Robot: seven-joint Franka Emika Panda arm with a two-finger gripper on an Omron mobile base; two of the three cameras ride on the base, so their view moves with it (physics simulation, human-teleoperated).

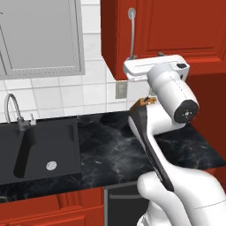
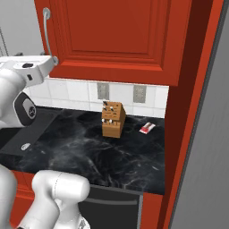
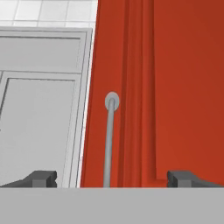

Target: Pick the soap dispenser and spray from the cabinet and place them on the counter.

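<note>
Hand view looks straight at the glossy red cabinet (image 3: 175, 87), its door closed, with raised panel mouldings running up the face. A slim silver bar handle (image 3: 109, 140) with a round mounting cap stands between the two dark fingertips (image 3: 41, 178), which are spread as wide as they go and hold nothing. Left of the red door sits a pale, grey-framed cabinet (image 3: 39, 109) under white tile.

From the left base view, the gripper (image 1: 132, 59) is raised to the lower end of the curved handle (image 1: 132, 33) at the door's left edge — whether it touches the bar cannot be told. Below lies the counter (image 1: 110, 150), black marble-look stone with faint white veins, and to its left a black sink basin (image 1: 44, 150) with an arched chrome tap (image 1: 12, 110).

Right base view shows a wooden knife block (image 2: 112, 119) standing far back on the counter, with a small red-and-white packet (image 2: 146, 128) lying flat to its right. Soap dispenser and spray are hidden — the cabinet door is shut.
</note>
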